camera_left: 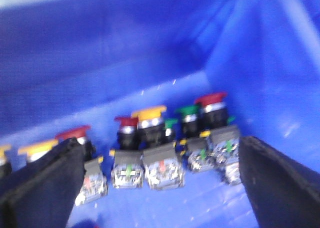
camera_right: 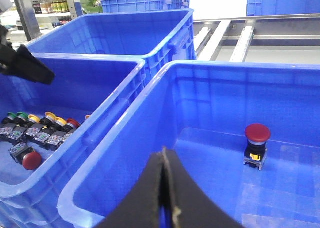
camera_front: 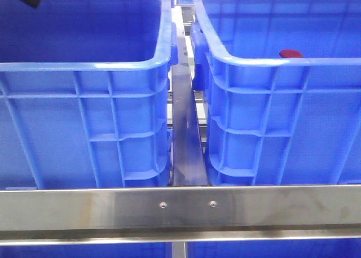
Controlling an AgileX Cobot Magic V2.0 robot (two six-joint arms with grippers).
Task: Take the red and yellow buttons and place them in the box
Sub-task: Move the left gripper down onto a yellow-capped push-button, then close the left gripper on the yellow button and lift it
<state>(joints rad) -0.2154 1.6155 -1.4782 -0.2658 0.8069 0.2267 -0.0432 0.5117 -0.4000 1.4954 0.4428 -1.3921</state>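
Red button (camera_right: 257, 138) already sat in right box (camera_right: 200, 73); left gripper (camera_left: 160, 183), fingers wide, hung over yellow button (camera_left: 149, 113) in left crate (camera_right: 115, 68), grasp probably next; right gripper (camera_right: 162, 208) pinched together, empty.

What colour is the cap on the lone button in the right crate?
Dark red cap, clearest in the right wrist view.

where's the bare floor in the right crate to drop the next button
In the right crate, only one red button stands, near the far wall; the floor between it and the shut right gripper is bare. The left crate is crowded: a row of buttons lines its floor.
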